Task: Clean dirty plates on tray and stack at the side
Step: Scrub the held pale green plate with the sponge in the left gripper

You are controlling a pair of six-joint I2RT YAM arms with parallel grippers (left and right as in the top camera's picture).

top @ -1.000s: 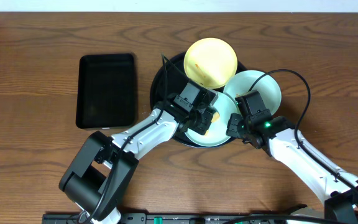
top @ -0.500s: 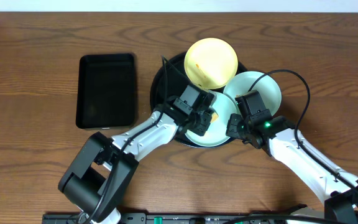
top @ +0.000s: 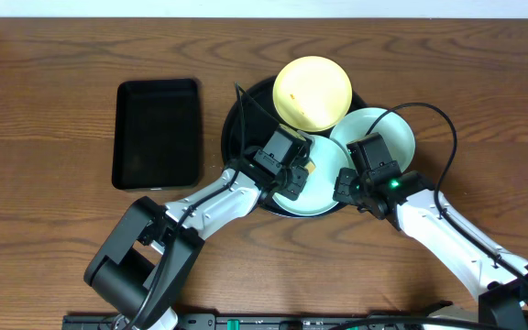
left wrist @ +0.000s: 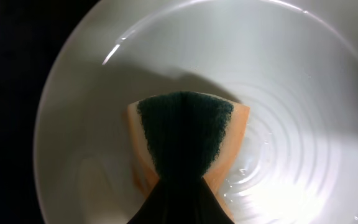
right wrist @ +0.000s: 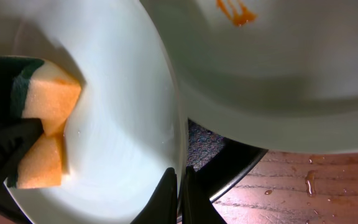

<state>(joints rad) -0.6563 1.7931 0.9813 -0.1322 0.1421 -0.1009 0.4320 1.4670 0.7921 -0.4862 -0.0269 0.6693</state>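
Because the left gripper (top: 299, 174) hangs right over the near mint plate (top: 319, 198), the overhead view hides much of that plate from me, and only a sliver of the sponge (top: 309, 168) shows. From the left wrist the fingers are just a dark, blurred wedge cut off by the bottom edge. I cannot tell whether any smear lies under the sponge. The round tray (top: 233, 137) is mostly covered by plates and arms.

My left arm reaches in diagonally from the near left, its jaws squeezed tight on the sponge, folding it green side up and pressing it onto the plate's floor. My right arm comes in from the near right; the right gripper (right wrist: 178, 190) is pinched closed on the near mint plate's right rim. All three plates are at the round tray: the yellow plate (top: 313, 92) at its far side, and the far mint plate (top: 381, 134), carrying an orange smear (right wrist: 235, 12), overhanging its right edge. The rectangular tray (top: 159, 133) lies apart to the left.

Since a second ago the sponge has slid slightly leftward across the plate; the right arm and plates have not moved.
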